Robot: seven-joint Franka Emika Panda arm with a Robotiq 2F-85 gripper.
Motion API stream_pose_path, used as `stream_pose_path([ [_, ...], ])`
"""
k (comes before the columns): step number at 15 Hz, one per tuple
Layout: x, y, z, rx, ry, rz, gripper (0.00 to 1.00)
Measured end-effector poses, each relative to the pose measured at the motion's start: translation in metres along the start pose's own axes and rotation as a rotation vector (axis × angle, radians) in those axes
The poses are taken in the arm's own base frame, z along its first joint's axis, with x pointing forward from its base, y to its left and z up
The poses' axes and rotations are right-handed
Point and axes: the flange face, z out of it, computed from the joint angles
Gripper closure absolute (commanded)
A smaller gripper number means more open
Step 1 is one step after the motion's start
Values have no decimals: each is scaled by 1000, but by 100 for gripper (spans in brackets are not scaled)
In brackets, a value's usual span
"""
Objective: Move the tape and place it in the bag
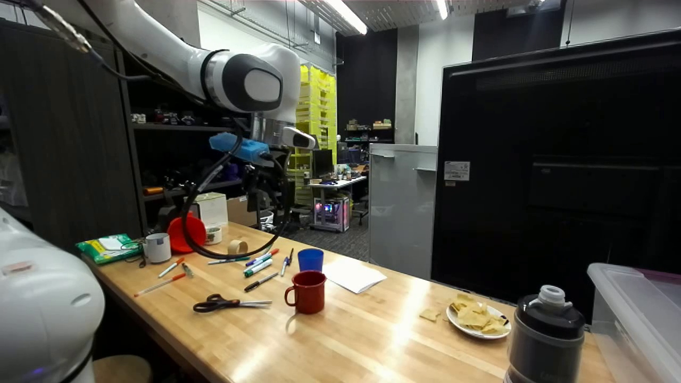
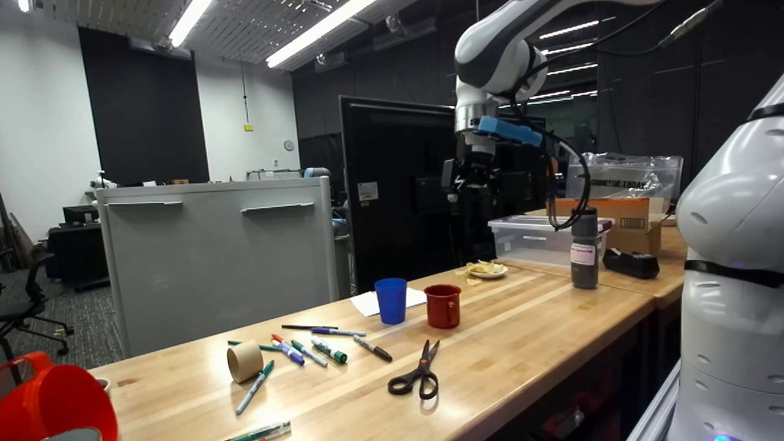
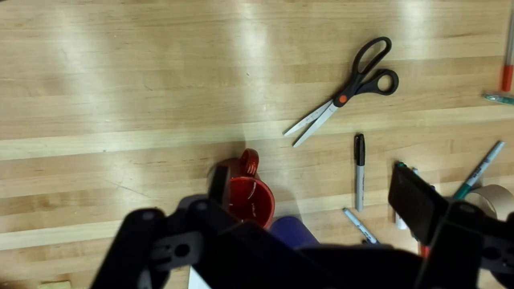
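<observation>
A: pincer (image 3: pixel 315 190) was spread wide above the table (image 2: pixel 520 343). where was the tape (image 2: pixel 245 361)?
B: on it, right of the bag (image 2: pixel 73 398) in one exterior view. probably the bag, only partly visible tho

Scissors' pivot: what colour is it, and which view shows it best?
The pivot is orange, clearest in the wrist view.

Strip lights (image 2: pixel 321 31) on the ceiling light the room. In an exterior view, white glare streaks the bench (image 1: pixel 351 346), one patch close to its robot-side edge; below that edge is deep shadow. In the wrist view, pale glare crosses the bench, soft shadows lie beside the mug (image 3: pixel 257 196), and the gripper (image 3: pixel 313 190) is dark and blurred, while the scissors (image 3: pixel 342 99) are fairly sharp.
</observation>
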Motion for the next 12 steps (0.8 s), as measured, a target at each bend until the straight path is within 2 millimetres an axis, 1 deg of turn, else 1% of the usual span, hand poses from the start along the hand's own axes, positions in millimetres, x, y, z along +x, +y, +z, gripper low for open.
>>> stream_pose_path([
  [3, 5, -10, -4, 36, 31, 36, 0],
  [5, 6, -26, -9, 27, 62, 37, 0],
  [8, 0, -65, -21, 1, 98, 21, 0],
  [12, -18, -130, -39, -40, 152, -21, 0],
])
